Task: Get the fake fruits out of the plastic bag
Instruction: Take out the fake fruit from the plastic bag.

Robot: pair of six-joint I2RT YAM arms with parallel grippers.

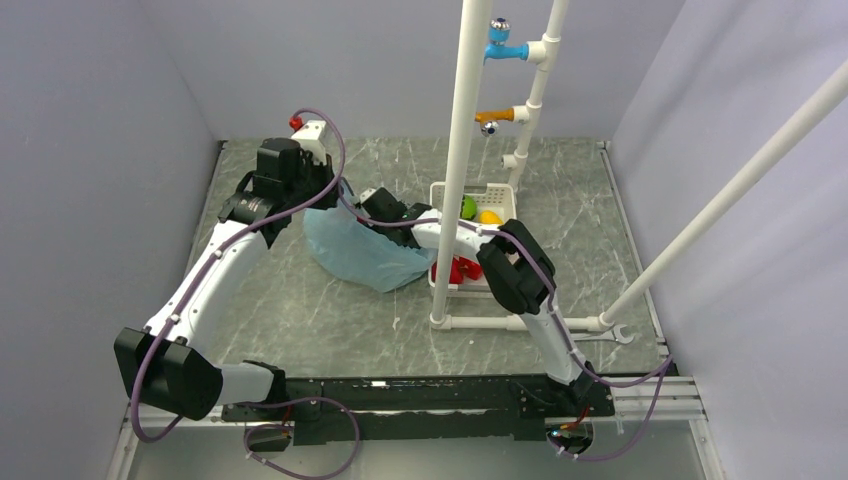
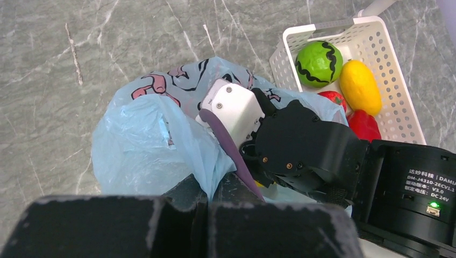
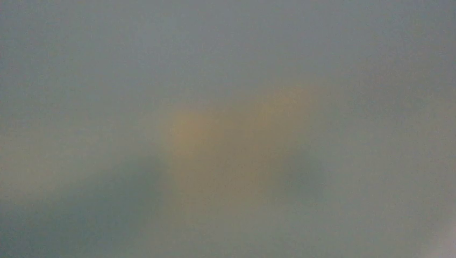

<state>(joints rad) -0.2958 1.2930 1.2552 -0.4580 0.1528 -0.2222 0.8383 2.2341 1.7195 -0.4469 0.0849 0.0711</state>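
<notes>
- Spreading wide: grey marbled table (image 1: 300,310), pale walls (image 1: 100,150) around.
- Left hand (image 2: 207,207) pinches tight on the plastic bag (image 2: 134,150) rim; the bag stretches from it toward the right hand (image 1: 383,212).
- Right hand is buried inside the bag; its spread can't be told.

We show the left arm (image 1: 215,270) stretched far forward, left gripper (image 2: 207,215) with jaws pressed together; the right arm (image 1: 540,320) bends leftward, wrist (image 2: 301,153) pitched down, its jaws hidden.

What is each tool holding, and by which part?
The left tool is shut on the plastic bag, pinching the film at its rim. The right tool is buried inside the bag, its view blurred; whether it holds anything cannot be told.
</notes>
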